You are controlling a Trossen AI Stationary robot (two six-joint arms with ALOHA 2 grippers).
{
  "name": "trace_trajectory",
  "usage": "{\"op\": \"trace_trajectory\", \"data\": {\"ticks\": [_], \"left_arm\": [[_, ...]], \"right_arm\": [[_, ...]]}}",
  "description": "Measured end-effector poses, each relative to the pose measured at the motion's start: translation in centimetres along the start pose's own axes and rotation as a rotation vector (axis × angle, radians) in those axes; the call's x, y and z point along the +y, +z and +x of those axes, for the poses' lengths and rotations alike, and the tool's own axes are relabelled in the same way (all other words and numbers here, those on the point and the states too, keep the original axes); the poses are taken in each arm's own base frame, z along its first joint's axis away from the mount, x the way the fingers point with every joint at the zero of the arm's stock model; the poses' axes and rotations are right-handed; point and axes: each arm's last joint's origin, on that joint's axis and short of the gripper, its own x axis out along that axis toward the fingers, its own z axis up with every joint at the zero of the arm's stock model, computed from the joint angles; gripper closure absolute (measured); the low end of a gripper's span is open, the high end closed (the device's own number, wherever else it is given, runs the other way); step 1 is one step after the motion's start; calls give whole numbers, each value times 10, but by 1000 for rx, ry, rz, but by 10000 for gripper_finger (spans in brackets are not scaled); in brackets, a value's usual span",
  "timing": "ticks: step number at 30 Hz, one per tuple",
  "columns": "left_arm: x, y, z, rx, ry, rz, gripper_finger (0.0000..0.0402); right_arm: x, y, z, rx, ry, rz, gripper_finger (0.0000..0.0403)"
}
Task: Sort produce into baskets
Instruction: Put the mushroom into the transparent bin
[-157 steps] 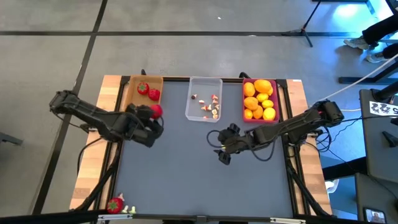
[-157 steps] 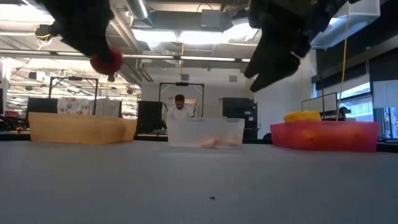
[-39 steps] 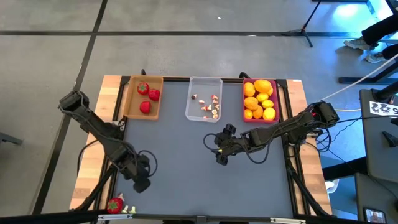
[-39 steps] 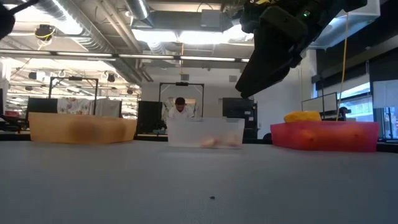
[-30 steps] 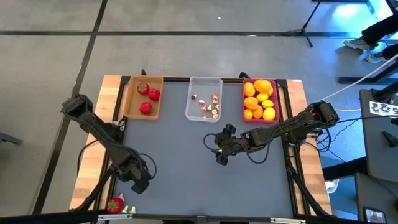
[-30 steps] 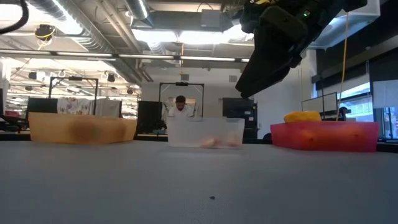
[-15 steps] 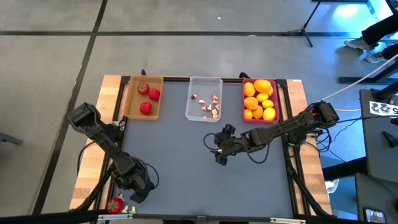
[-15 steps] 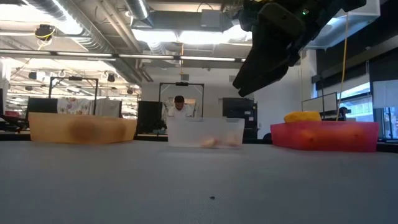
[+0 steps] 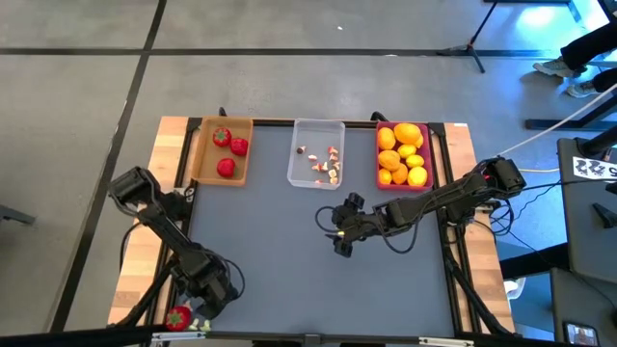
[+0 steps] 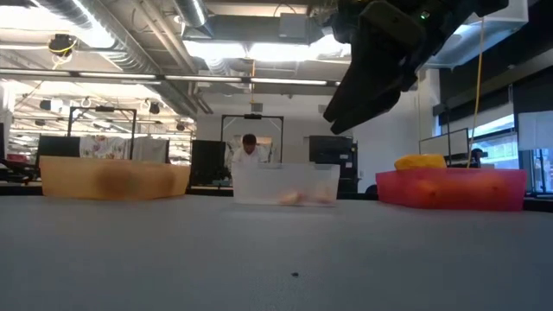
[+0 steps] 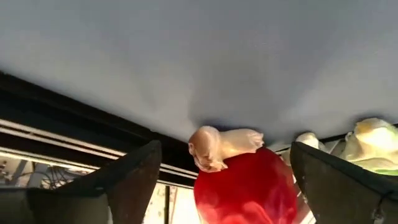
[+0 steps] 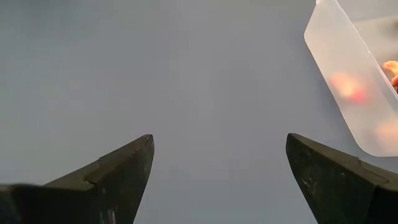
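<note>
A red strawberry (image 9: 177, 318) lies at the table's near left corner, with small white and green pieces (image 9: 199, 326) beside it. In the left wrist view the strawberry (image 11: 249, 190) has a pale mushroom-like piece (image 11: 221, 146) against it. My left gripper (image 9: 198, 301) is open just above them, its fingers wide on either side and touching nothing. My right gripper (image 9: 339, 241) is open and empty above mid-table. The tan basket (image 9: 204, 159) holds three strawberries. The clear basket (image 9: 301, 154) holds mushroom bits. The pink basket (image 9: 427, 154) holds yellow and orange fruits.
The three baskets stand in a row along the far edge. The strawberry lies on the grey mat by the table's black frame (image 11: 74, 112). The grey mat (image 9: 289, 280) is bare between the arms. A person (image 10: 251, 149) stands in the room behind.
My left gripper has gone toward the table's near left corner, down toward the lone strawberry. My right arm has kept still.
</note>
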Motion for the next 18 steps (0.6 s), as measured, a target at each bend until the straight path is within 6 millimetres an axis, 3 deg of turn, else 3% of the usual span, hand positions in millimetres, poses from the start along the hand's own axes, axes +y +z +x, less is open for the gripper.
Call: {"op": "trace_trajectory", "data": {"ticks": [18], "left_arm": [[4,5,1,-3,20,121,262]], "right_arm": [[1,1,0,-12,4,-22,42]]}}
